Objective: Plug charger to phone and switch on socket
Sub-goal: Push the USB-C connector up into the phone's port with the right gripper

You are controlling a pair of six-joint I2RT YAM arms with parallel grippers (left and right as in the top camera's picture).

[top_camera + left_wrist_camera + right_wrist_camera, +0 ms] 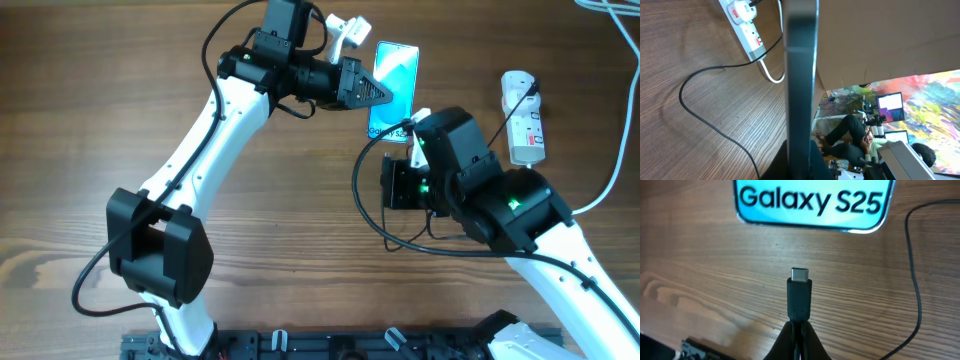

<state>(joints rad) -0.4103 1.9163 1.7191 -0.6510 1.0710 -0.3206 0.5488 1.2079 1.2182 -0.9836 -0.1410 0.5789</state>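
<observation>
Charger plug (800, 296) pinched in right claw (799, 327), phone (812, 200) seemingly clamped in left claw (382, 93).

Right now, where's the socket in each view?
Overhead: socket near the right edge, right of the phone.
Left wrist: socket at top left, cut off by the top edge.
Right wrist: not in it.
Shared landmark: charger; its black cable shows in all three.
</observation>
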